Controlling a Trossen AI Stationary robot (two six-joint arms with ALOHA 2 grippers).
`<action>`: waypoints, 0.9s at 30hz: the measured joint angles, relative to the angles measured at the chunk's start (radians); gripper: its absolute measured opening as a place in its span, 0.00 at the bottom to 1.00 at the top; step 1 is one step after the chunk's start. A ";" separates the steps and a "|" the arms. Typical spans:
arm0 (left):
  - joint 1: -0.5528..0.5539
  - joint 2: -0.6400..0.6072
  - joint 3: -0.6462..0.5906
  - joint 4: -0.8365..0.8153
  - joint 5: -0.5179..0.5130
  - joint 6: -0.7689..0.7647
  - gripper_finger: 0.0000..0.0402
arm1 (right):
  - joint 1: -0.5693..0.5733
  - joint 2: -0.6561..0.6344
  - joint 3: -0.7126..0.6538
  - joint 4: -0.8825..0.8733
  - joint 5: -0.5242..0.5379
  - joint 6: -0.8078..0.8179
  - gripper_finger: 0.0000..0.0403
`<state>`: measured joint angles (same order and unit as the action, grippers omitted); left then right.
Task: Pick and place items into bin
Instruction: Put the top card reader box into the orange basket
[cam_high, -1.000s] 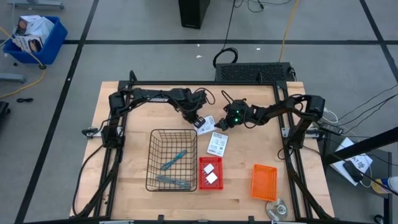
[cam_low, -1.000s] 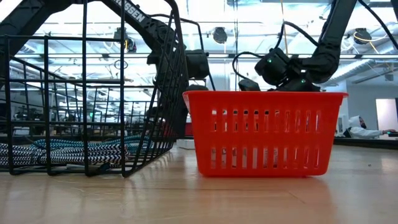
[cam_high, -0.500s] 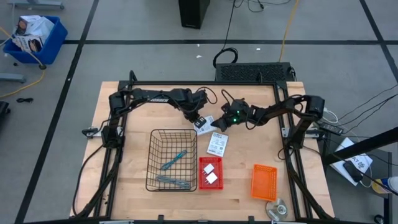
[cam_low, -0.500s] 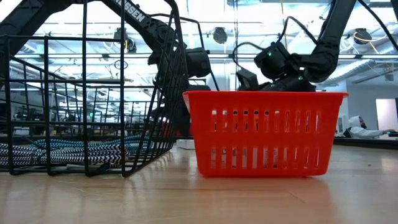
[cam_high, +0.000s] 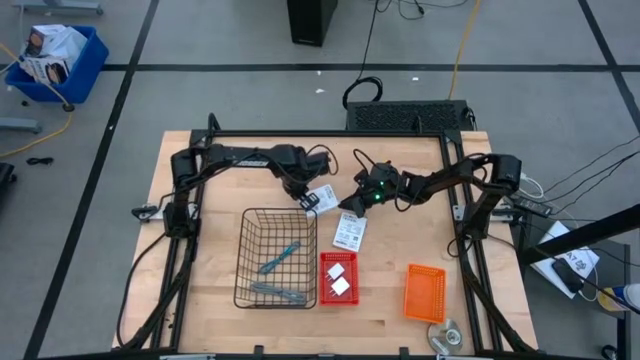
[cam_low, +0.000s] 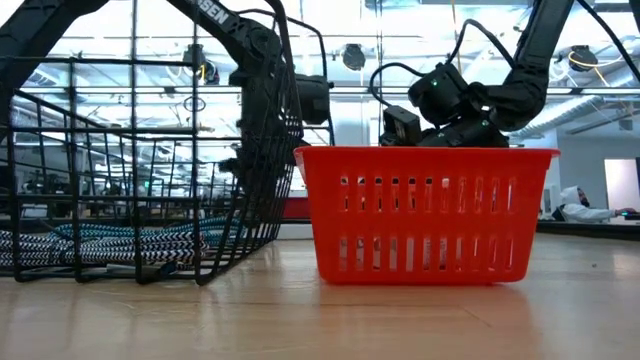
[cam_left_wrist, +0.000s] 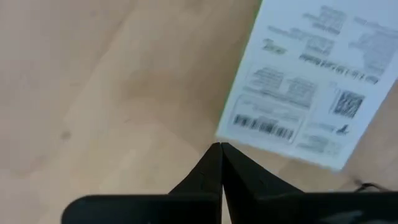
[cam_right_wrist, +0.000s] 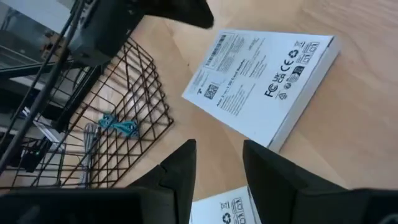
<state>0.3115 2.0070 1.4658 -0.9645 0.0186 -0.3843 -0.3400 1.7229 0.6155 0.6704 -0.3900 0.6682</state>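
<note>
A white card with black print (cam_high: 323, 198) lies flat on the table behind the wire basket (cam_high: 277, 257); it also shows in the left wrist view (cam_left_wrist: 311, 81) and the right wrist view (cam_right_wrist: 261, 81). A second card (cam_high: 349, 232) lies nearer. My left gripper (cam_high: 306, 195) is shut, its tips (cam_left_wrist: 221, 148) at the first card's corner. My right gripper (cam_high: 348, 204) is open and empty, just right of that card (cam_right_wrist: 217, 162). Two bundled cords, one teal and one grey, lie in the wire basket. Two white blocks (cam_high: 338, 277) lie in the red bin (cam_high: 323, 290). My left gripper's shut fingertips (cam_left_wrist: 214, 163) stand at a corner of the white card (cam_left_wrist: 225, 134), low over the table. I cannot tell whether they touch it. The card lies flat on the table.
An orange bin (cam_high: 424, 292) stands at the near right, a round silver disc (cam_high: 446, 335) beside it at the table's near edge. In the low view the red bin (cam_low: 435, 210) and wire basket (cam_low: 140, 150) stand in front of both arms.
My left gripper has gone a little toward the table's left edge, away from the right gripper. My right gripper has gone toward the table's left edge, closer to the first card.
</note>
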 joint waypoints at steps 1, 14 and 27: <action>-0.004 -0.002 0.000 -0.008 -0.023 -0.003 0.02 | -0.001 0.000 0.000 -0.002 0.000 0.000 0.31; -0.002 0.010 0.000 0.058 0.129 0.011 0.01 | -0.024 -0.001 0.000 -0.055 -0.003 0.065 0.31; 0.037 0.091 0.006 0.220 0.277 0.024 0.02 | -0.028 -0.062 0.000 -0.098 -0.030 0.092 0.31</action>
<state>0.3481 2.0977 1.4719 -0.7449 0.2961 -0.3599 -0.3676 1.6612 0.6159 0.5725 -0.4203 0.7599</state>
